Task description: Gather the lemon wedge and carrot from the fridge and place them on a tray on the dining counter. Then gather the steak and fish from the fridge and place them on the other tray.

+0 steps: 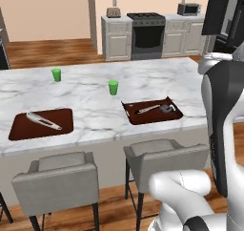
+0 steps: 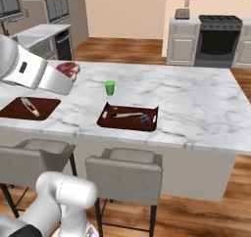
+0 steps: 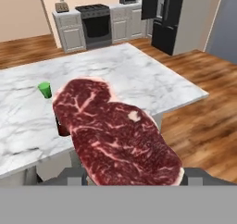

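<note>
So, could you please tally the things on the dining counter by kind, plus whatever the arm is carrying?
Trays: 2
Green cups: 2
Silver utensils: 2
Fish: 1
Steak, carried: 1
Total: 8

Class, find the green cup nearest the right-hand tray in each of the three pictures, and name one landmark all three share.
Left base view: green cup at centre, just up-left of the tray.
Right base view: green cup left of centre, behind that tray.
Hand view: green cup at left, beside the steak.
Shared landmark: the black oven range.
</note>
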